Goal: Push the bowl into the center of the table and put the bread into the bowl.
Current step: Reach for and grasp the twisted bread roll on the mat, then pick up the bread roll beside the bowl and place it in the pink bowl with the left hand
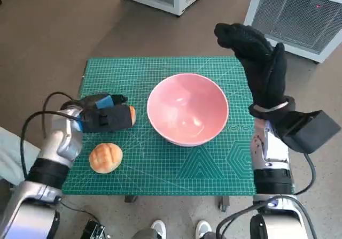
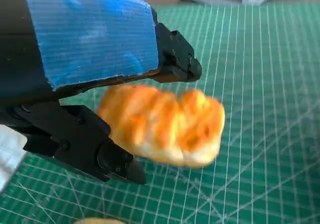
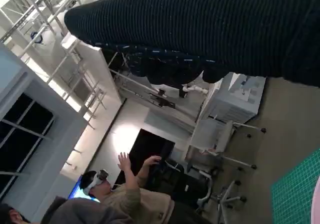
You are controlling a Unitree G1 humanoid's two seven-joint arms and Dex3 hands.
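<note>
Reaching for bread [image 2: 165, 126] — left hand [image 1: 101, 115] fingers open | right hand [image 1: 256, 62] raised, fingers unclear | bowl [image 1: 187, 109] mid-mat

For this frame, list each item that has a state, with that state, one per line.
pink bowl: upright, empty, on the green mat.
long bread: on the mat at the left hand's open fingers, beside the bowl, not in it.
round bun: lying free on the mat, untouched.
left hand: open at the long bread, not holding it.
right hand: raised beyond the bowl, holding nothing; finger pose unclear.
green mat: flat on the table.
</note>
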